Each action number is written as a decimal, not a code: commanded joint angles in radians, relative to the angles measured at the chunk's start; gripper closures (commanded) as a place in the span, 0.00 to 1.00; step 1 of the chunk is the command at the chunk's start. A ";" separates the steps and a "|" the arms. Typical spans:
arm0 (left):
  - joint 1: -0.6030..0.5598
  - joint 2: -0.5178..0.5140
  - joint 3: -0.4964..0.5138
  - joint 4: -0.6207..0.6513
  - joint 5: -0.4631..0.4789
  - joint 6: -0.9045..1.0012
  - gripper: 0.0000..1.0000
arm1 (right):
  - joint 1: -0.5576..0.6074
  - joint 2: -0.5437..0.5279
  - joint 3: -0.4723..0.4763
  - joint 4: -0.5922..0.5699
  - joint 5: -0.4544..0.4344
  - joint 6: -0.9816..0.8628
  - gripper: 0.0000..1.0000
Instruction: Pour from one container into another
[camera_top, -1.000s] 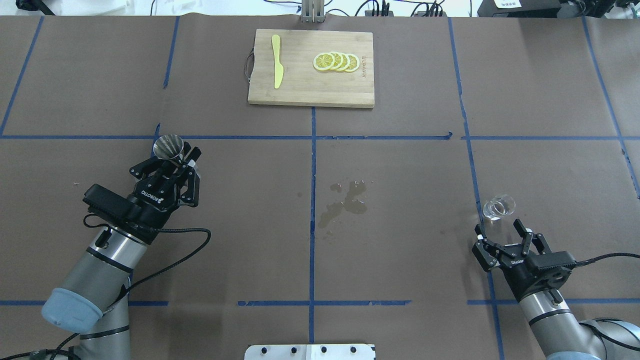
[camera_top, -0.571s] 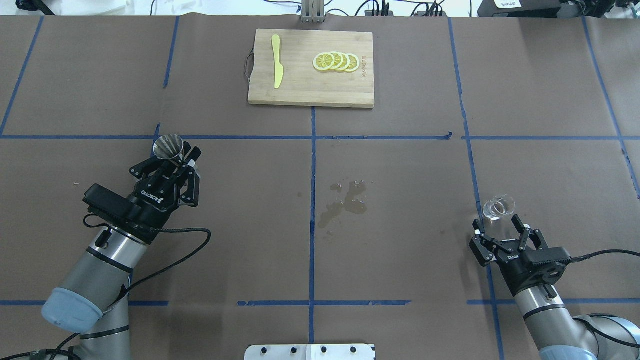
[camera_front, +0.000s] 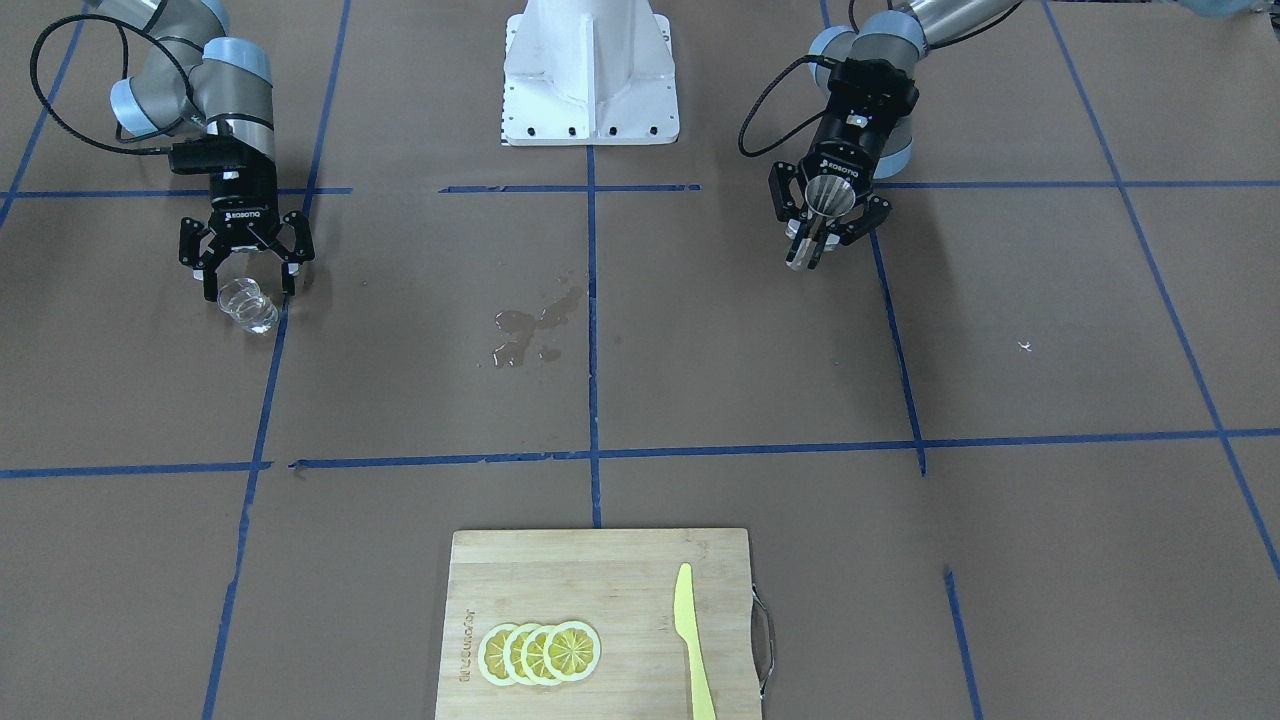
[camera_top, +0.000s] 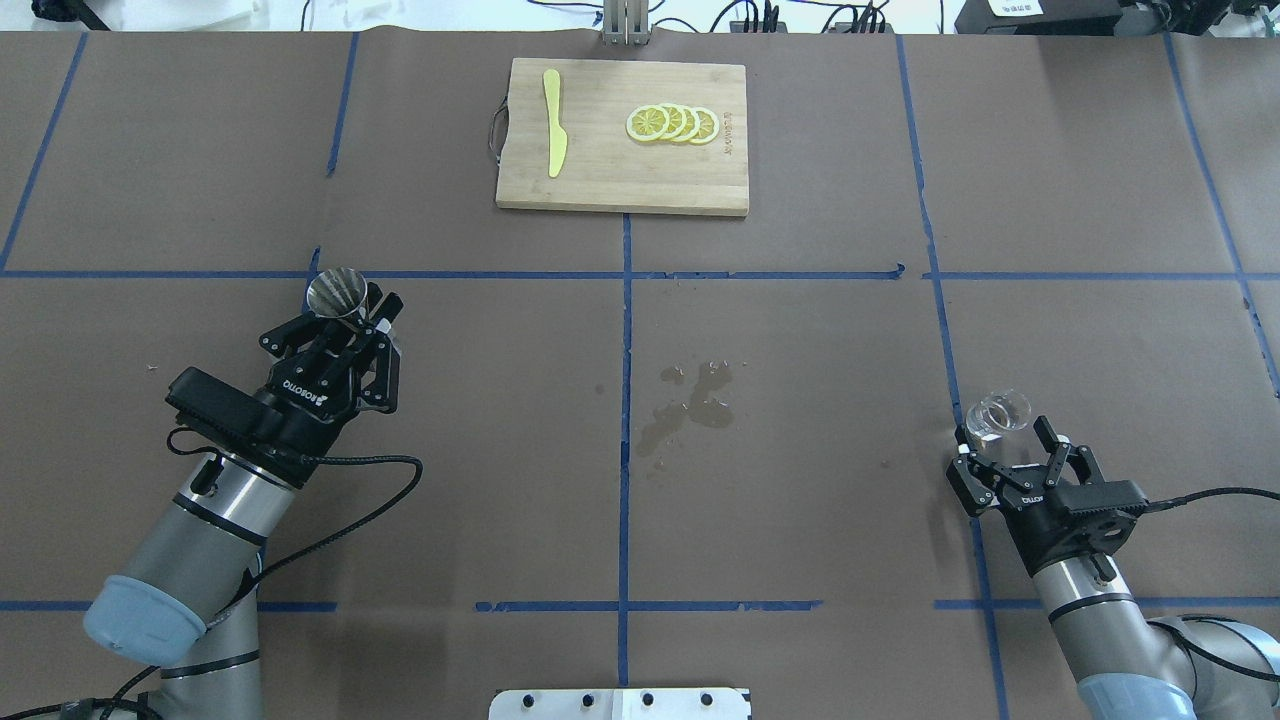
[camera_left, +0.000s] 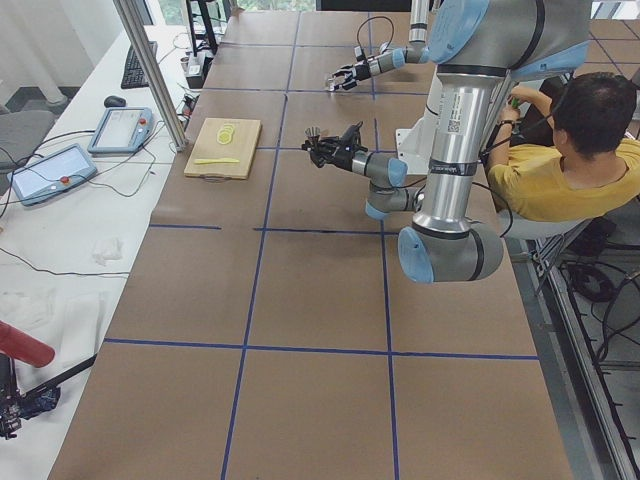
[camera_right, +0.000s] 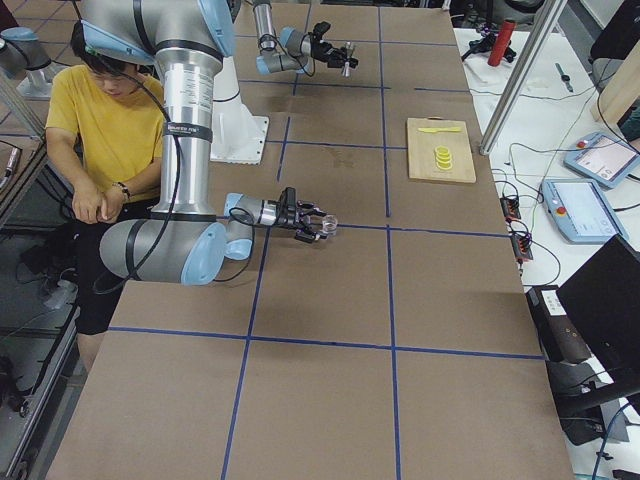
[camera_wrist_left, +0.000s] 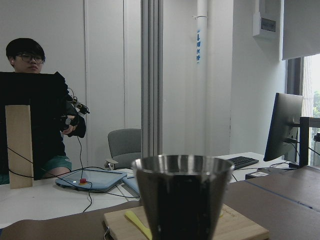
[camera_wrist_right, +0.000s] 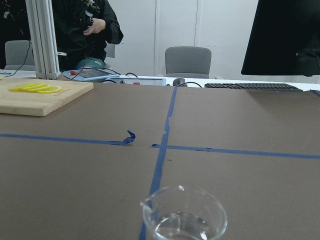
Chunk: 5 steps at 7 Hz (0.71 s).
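Right gripper (camera_top: 1003, 447), jaws spread, has advanced to glass cup (camera_top: 997, 413) near table's (camera_top: 800, 350) right end; no grasp yet. Left gripper (camera_top: 345, 320) stays clamped on jigger (camera_top: 335, 291). Pour still ahead.

Left hand (camera_top: 345, 315) clamped tight, arm stretched forward; right hand (camera_top: 1001, 440) low, spread wide.

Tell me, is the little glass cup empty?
Not empty, it seems: the glass cup stands upright with a shallow pool of clear liquid at its bottom.

Overhead and front-facing cameras look down from opposite sides, sharing the cutting board (camera_top: 600, 172).
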 joint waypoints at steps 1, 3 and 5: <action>-0.001 0.000 0.000 0.000 0.000 0.000 1.00 | 0.011 0.031 -0.031 0.000 0.002 0.000 0.01; -0.001 -0.002 0.000 0.000 0.002 -0.002 1.00 | 0.022 0.031 -0.033 0.000 0.005 0.002 0.01; -0.001 -0.002 0.000 0.000 0.002 -0.002 1.00 | 0.028 0.032 -0.033 0.000 0.013 0.006 0.01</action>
